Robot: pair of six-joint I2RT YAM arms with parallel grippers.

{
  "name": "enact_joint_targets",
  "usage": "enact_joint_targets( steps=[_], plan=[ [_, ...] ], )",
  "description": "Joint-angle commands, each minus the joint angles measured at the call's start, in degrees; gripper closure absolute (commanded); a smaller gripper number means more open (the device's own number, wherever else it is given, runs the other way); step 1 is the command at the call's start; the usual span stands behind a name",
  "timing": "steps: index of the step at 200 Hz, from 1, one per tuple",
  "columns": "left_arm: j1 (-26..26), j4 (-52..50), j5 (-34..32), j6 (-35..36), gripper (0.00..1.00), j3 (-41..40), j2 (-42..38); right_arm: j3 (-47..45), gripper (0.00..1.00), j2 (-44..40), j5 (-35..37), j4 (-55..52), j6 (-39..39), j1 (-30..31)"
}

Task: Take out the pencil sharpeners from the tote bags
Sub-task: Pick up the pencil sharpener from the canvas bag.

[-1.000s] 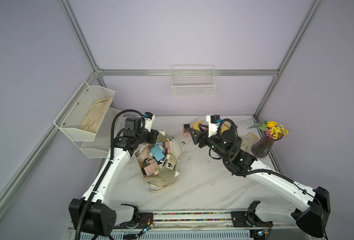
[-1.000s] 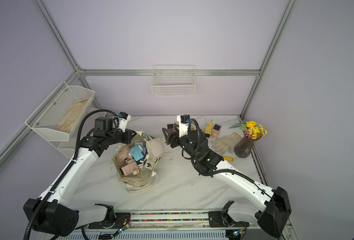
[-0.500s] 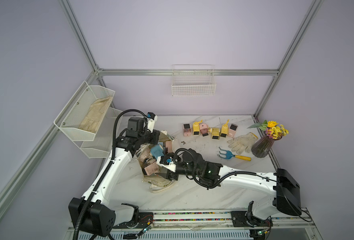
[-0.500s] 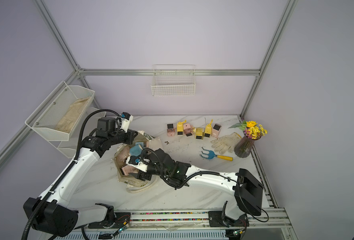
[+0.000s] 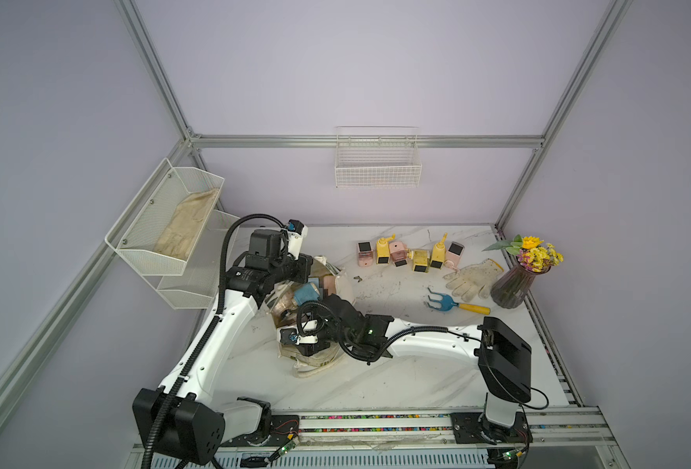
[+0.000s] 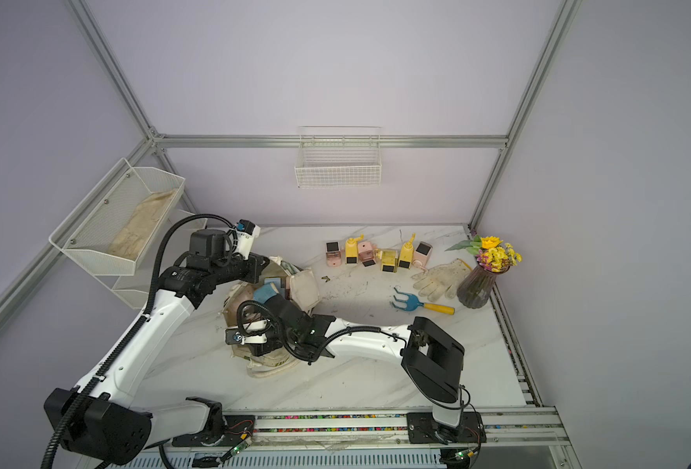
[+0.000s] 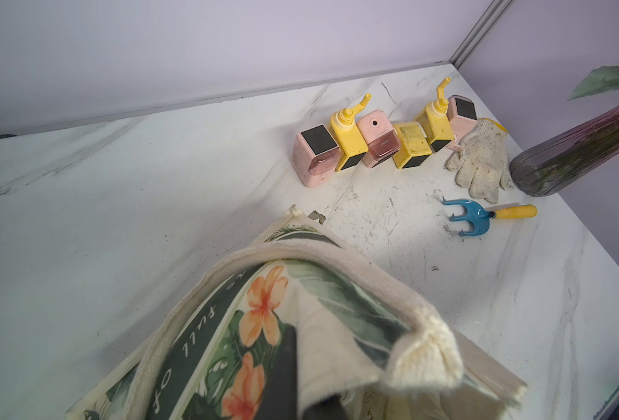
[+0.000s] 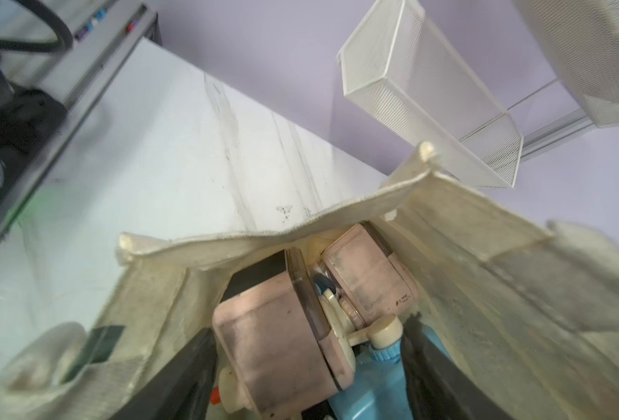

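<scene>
- Pinching the rim of the cream canvas tote bag (image 7: 340,291) with its leafy green and orange-flower print, the left jaws were shut on the cloth and held the mouth up.
- The right jaws stood apart inside the bag, one dark finger (image 8: 177,381) on each side of a dusty pink boxy pencil sharpener (image 8: 278,342).
- A blue sharpener (image 8: 380,385) lay right against the pink one, between the jaws.
- Six pink and yellow sharpeners (image 5: 410,255) sat in a row on the white marbled desk (image 5: 396,377), well apart from both jaws.
</scene>
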Motion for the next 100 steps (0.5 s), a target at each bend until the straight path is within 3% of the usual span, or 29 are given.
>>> enact_joint_targets(
  steps=[1,100],
  plan=[
    [-0.6,5.7,2.8,0.0,0.96,-1.2,-4.3,5.5,0.18,4.2,2.4,-6.4,-5.7,0.1],
    [-0.4,5.8,2.3,0.4,0.96,-1.7,-5.6,10.5,0.15,6.8,1.7,-15.7,-7.5,0.2]
  ],
)
